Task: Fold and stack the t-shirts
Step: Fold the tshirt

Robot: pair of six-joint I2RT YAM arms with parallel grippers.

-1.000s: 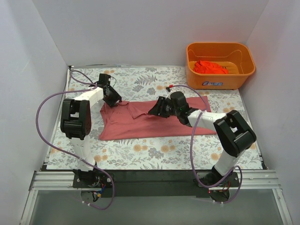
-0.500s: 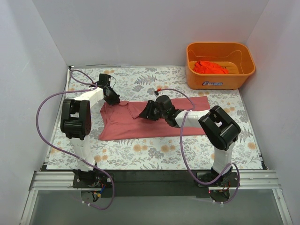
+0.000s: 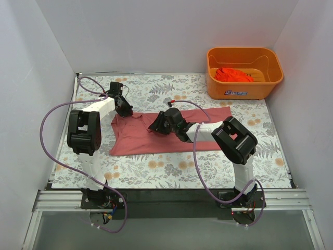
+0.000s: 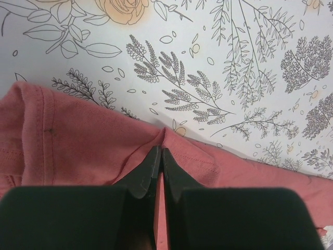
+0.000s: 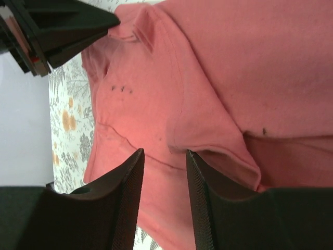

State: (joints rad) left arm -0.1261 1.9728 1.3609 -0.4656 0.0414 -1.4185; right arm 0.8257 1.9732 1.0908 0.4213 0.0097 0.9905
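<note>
The dusty pink-red t-shirt (image 3: 138, 139) lies spread on the flowered table cover, partly folded along its length. My left gripper (image 3: 125, 110) is at its far left corner, shut on a pinch of the shirt's edge (image 4: 78, 151), the jaws (image 4: 158, 151) meeting on the cloth. My right gripper (image 3: 157, 125) is open low over the shirt's left part (image 5: 234, 62), with a folded sleeve edge at its fingertips (image 5: 164, 152) and nothing held. The left gripper shows in the right wrist view's top left (image 5: 57, 26). The orange-red t-shirt (image 3: 234, 74) lies crumpled in the basket.
The orange plastic basket (image 3: 244, 51) stands at the far right corner of the table. White walls close in the left, back and right sides. The flowered cover (image 3: 171, 169) is bare in front of the shirt. Purple cables loop beside both arms.
My right arm has reached leftward across the pink-red shirt, its open gripper moving from the shirt's middle toward the left end. My left gripper has stayed in place on the corner.
</note>
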